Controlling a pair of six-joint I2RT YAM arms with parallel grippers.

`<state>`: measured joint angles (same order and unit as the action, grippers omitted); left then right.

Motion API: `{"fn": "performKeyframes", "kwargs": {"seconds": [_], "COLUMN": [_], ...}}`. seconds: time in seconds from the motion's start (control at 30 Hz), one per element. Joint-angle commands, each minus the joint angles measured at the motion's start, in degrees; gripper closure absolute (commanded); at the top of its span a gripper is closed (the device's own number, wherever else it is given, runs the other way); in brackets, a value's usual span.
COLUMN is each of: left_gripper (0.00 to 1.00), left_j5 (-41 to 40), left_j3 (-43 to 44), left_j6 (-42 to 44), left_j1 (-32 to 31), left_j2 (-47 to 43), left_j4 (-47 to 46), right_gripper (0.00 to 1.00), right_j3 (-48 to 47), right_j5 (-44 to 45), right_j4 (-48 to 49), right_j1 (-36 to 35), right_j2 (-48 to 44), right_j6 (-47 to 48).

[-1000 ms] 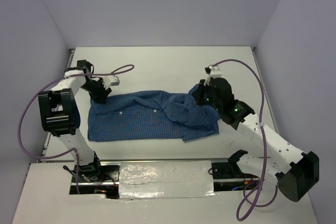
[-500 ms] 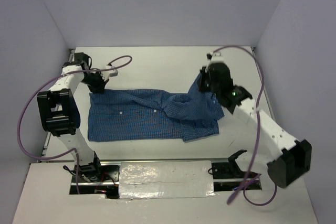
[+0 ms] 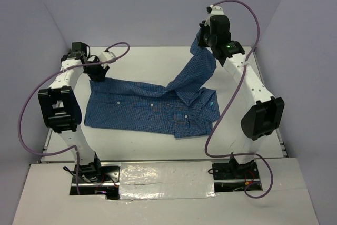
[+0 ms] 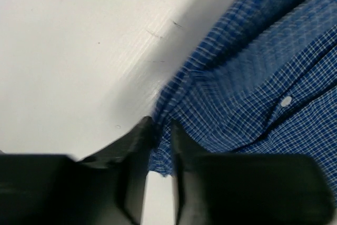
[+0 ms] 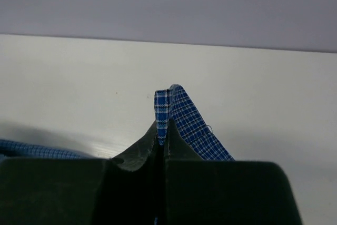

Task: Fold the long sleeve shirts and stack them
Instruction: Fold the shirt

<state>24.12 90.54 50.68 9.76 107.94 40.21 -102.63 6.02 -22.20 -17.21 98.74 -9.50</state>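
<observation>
Top external view: the shirt (image 3: 152,110) lies spread on the table (image 3: 158,59) between the two arms, with its far right portion raised. The right gripper (image 3: 204,36) is clamped on a cloth edge and held high. A band of fabric hangs from its jaws, down and leftward to the flat body of the garment. Right wrist view confirms this: a folded edge stands pinched between closed fingers (image 5: 139,148). The left gripper (image 3: 98,73) sits low at the shirt's far left corner. Left wrist view shows its fingers (image 4: 138,138) narrowly apart with the hem lying in the gap. Whether the hem is actually gripped cannot be told.

Handling, as judged:
- The cloth is light, thin and fully limp, so it drapes from any hold point.
- Lifting one edge drags the rest along.
- Breakage is not a concern, though the buttons (image 4: 286,101) may snag.
- Take hold at hems, corners, cuffs or seams, where doubled layers give the pads more to bite.
- Pinch deep enough that the edge passes the fingertips.
</observation>
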Motion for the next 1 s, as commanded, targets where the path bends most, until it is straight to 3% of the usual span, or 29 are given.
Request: {"fn": "performKeyframes", "kwargs": {"seconds": [0.0,0.17,0.37,0.63,0.97], "left_gripper": [0.63,0.51,0.44,0.41,0.44], "left_j5": [2.6,2.2,1.9,-0.6,0.4], "left_j3": [-1.3,-4.1,-2.9,9.2,7.3], "left_j6": [0.6,0.5,-3.5,-17.3,-15.8], "left_j1": [0.0,0.0,-0.5,-0.4,-0.3], "left_j2": [-0.4,-0.3,2.2,12.5,13.1], "left_j4": [0.5,-1.1,-4.2,-5.7,-3.7], "right_gripper": [1.0,1.0,1.0,1.0,1.0], "right_j3": [-1.2,8.2,10.3,13.9,14.0], "right_j5": [-4.1,-8.8,-9.6,-9.8,-9.5], "right_j4": [-1.8,4.7,4.4,4.9,4.9], "right_j1": [0.0,-0.1,-0.3,-0.5,-1.3], "right_j2": [0.2,-3.9,-4.3,-5.7,-5.2], "right_j6": [0.5,-2.5,-2.9,-2.9,-3.1]}}
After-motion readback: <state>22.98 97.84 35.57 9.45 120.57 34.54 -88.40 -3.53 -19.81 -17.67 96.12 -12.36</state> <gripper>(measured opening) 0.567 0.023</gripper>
